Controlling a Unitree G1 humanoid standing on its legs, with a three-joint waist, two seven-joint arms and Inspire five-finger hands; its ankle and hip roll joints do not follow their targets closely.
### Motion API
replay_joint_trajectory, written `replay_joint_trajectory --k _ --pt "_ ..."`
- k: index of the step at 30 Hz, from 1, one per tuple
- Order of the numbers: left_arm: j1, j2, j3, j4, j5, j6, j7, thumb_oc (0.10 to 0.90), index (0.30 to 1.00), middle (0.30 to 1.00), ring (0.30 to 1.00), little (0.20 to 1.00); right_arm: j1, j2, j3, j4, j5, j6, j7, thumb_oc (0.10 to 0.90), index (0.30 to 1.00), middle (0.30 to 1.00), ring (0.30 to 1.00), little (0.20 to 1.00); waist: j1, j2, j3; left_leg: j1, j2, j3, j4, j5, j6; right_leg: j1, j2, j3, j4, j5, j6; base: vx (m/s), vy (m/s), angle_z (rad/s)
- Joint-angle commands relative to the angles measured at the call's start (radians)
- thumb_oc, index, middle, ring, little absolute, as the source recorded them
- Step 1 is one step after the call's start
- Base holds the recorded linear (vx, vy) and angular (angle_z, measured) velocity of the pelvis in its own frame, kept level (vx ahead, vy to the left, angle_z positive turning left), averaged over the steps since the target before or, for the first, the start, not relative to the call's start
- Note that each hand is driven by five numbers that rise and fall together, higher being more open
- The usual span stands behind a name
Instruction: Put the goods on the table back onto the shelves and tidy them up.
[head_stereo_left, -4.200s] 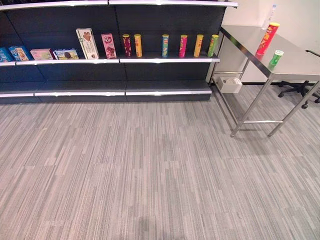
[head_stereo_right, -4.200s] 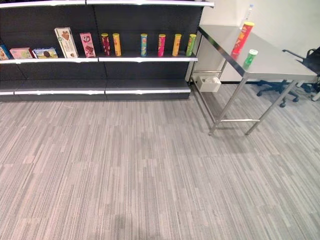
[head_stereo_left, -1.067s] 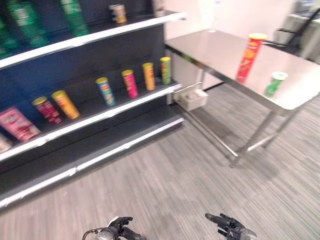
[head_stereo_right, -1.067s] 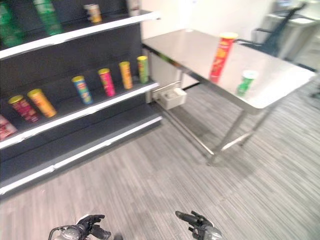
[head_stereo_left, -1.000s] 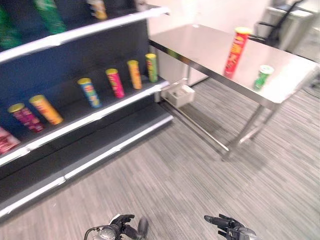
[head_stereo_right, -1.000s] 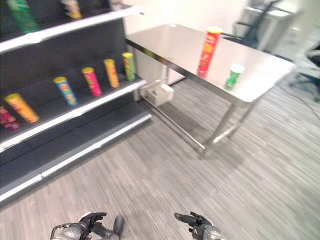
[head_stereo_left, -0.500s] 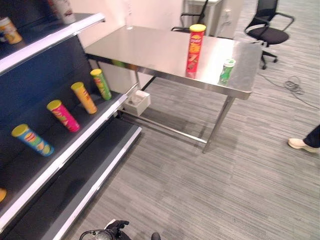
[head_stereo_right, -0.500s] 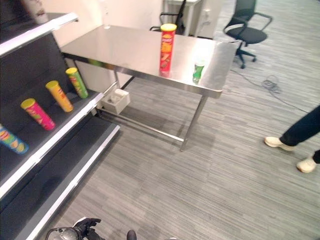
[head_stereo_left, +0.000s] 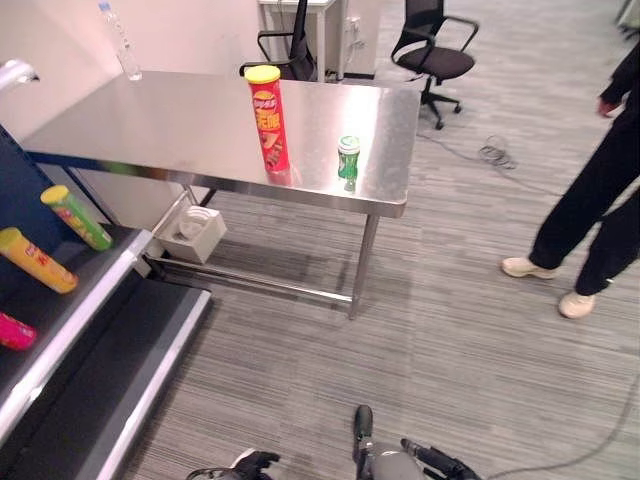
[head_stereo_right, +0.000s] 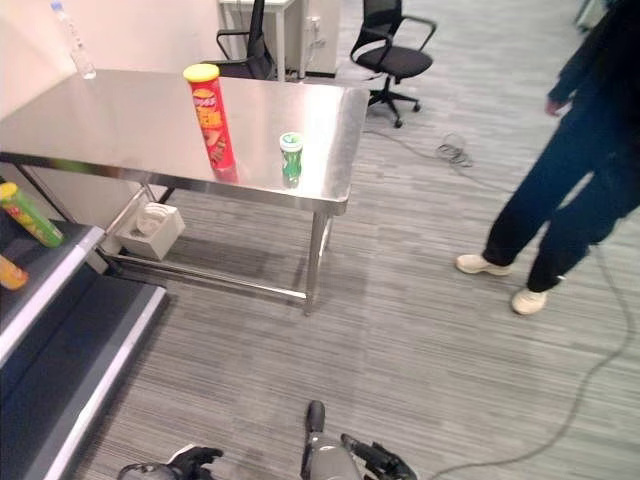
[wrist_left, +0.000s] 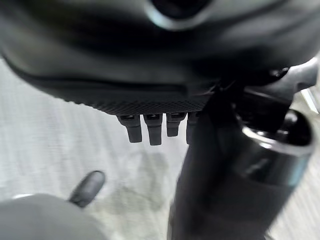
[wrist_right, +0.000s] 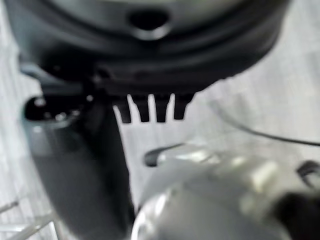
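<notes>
On the tabletop (head_stereo_left: 150, 125) a tall can (head_stereo_left: 268, 118) could topple into the small green can (head_stereo_left: 347, 158); each robot hand, left (wrist_left: 155, 127) and right (wrist_right: 150, 107), hangs empty, fingers relaxed.

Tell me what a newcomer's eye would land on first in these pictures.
The tall red can with a yellow lid stands upright near the front edge of the steel table, with a short green can beside it, apart. A person's legs stand on the carpet to the table's right. Colourful cans stand upright on the dark shelf at the left.
</notes>
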Motion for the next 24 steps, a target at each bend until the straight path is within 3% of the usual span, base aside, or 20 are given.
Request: replay_joint_trajectory --k 1,2,4,5,6,7,9,10,12,13,15,16,18,24 --pt "-0.001 0.028 0.014 0.039 0.023 0.0 -0.024 0.8 0.9 0.9 0.9 0.9 0.029 -0.004 0.006 0.149 0.022 0.047 0.027 0.8 0.9 0.9 0.9 0.9 0.004 -0.022 -0.01 0.042 -0.044 -0.005 0.077 0.035 -0.037 0.1 -0.01 0.064 -0.124 0.046 0.063 0.35 -0.171 0.39" --pt "-0.001 0.029 0.014 0.039 0.023 0.0 -0.024 0.8 0.9 0.9 0.9 0.9 0.029 -0.003 0.006 0.149 0.022 0.047 0.027 0.8 0.9 0.9 0.9 0.9 0.002 -0.025 -0.012 0.038 -0.047 -0.007 0.078 0.038 -0.036 0.098 -0.014 0.063 -0.126 0.049 0.063 0.33 -0.198 0.6" --pt "-0.01 0.037 0.023 0.036 0.009 0.001 -0.022 0.8 0.9 0.9 0.9 0.9 0.026 -0.011 0.019 0.149 0.01 0.042 0.035 0.8 0.9 0.9 0.9 0.9 0.018 -0.032 -0.021 -0.03 -0.032 -0.023 0.253 0.144 -0.079 0.171 0.01 0.041 -0.164 0.03 0.033 0.29 -0.241 0.31" --pt "-0.02 0.048 0.035 0.016 -0.029 -0.002 -0.012 0.8 0.9 0.9 0.9 0.9 0.022 -0.018 0.036 0.13 -0.002 0.034 0.032 0.8 0.9 0.9 0.9 0.9 0.041 -0.058 -0.012 -0.114 -0.028 -0.047 0.448 0.253 -0.109 0.238 0.017 0.047 -0.194 0.008 0.004 0.27 -0.245 0.11" --pt "-0.021 0.049 0.035 0.015 -0.029 -0.001 -0.012 0.8 0.9 0.9 0.9 0.9 0.022 -0.017 0.035 0.13 -0.002 0.035 0.032 0.8 0.9 0.9 0.9 0.9 0.039 -0.058 -0.013 -0.119 -0.027 -0.05 0.455 0.251 -0.11 0.238 0.018 0.044 -0.195 0.008 0.003 0.26 -0.249 0.16" --pt "-0.033 0.055 0.042 -0.002 -0.053 -0.001 -0.001 0.8 0.9 0.9 0.9 0.9 0.013 -0.019 0.043 0.122 -0.013 0.03 0.023 0.8 0.9 0.9 0.9 0.9 0.052 -0.078 0.002 -0.17 -0.019 -0.044 0.539 0.269 -0.112 0.268 0.011 0.046 -0.203 -0.009 -0.01 0.16 -0.139 -0.04" --pt "-0.057 0.049 0.035 -0.034 -0.077 -0.006 0.017 0.8 0.9 0.9 0.9 0.9 -0.007 -0.022 0.065 0.108 -0.039 0.023 0.002 0.8 0.9 0.9 0.9 0.9 0.077 -0.104 0.021 -0.245 0.014 0.014 0.595 0.239 -0.09 0.311 -0.004 0.047 -0.205 -0.032 -0.021 0.28 -0.13 -0.18" --pt "-0.06 0.038 0.022 -0.039 -0.07 -0.012 0.026 0.8 0.9 0.9 0.9 0.9 -0.014 -0.019 0.099 0.088 -0.066 0.018 -0.001 0.8 0.9 0.9 0.9 0.9 0.099 -0.113 0.02 -0.287 0.026 0.041 0.495 0.189 -0.067 0.34 -0.01 0.053 -0.214 -0.046 -0.015 0.33 -0.017 0.0" --pt "-0.056 0.036 0.02 -0.036 -0.07 -0.019 0.029 0.8 0.9 0.9 0.9 0.9 -0.015 -0.019 0.119 0.067 -0.078 0.012 0.003 0.8 0.9 0.9 0.9 0.9 0.11 -0.116 0.018 -0.285 0.031 0.047 0.412 0.181 -0.067 0.351 -0.016 0.057 -0.219 -0.052 -0.005 0.25 0.042 -0.05" --pt "-0.048 0.031 0.02 -0.028 -0.069 -0.02 0.027 0.8 0.9 0.9 0.9 0.9 -0.016 -0.015 0.147 0.037 -0.101 0.008 0.007 0.8 0.9 0.9 0.9 0.9 0.122 -0.111 0.009 -0.282 0.063 0.05 0.243 0.199 -0.079 0.369 -0.024 0.062 -0.231 -0.06 0.007 0.14 0.053 -0.23" --pt "-0.048 0.031 0.02 -0.028 -0.069 -0.02 0.027 0.8 0.9 0.9 0.9 0.9 -0.016 -0.015 0.147 0.037 -0.101 0.008 0.007 0.8 0.9 0.9 0.9 0.9 0.123 -0.112 0.01 -0.278 0.063 0.051 0.241 0.2 -0.079 0.371 -0.024 0.062 -0.231 -0.06 0.007 0.12 0.058 -0.43" --pt "-0.037 0.031 0.021 -0.015 -0.054 -0.022 0.027 0.8 0.9 0.9 0.9 0.9 -0.012 -0.009 0.164 0.025 -0.126 0.004 0.013 0.8 0.9 0.9 0.9 0.9 0.128 -0.101 0.001 -0.275 0.092 0.034 0.129 0.244 -0.097 0.392 -0.023 0.066 -0.242 -0.072 0.015 0.18 0.1 -0.51" --pt "-0.023 0.038 0.029 -0.005 -0.043 -0.024 0.029 0.8 0.9 0.9 0.9 0.9 -0.004 -0.009 0.162 0.026 -0.15 0.0 0.011 0.8 0.9 0.9 0.9 0.9 0.135 -0.083 -0.007 -0.274 0.13 -0.017 0.04 0.303 -0.116 0.419 -0.03 0.084 -0.248 -0.086 0.027 0.27 0.198 -0.45" --pt "-0.01 0.033 0.023 -0.001 -0.034 -0.031 0.028 0.8 0.9 0.9 0.9 0.9 0.015 -0.017 0.149 0.048 -0.193 0.001 0.011 0.8 0.9 0.9 0.9 0.9 0.13 -0.042 -0.016 -0.263 0.188 -0.119 -0.018 0.346 -0.155 0.442 -0.057 0.143 -0.252 -0.104 0.053 0.15 0.241 -0.38"
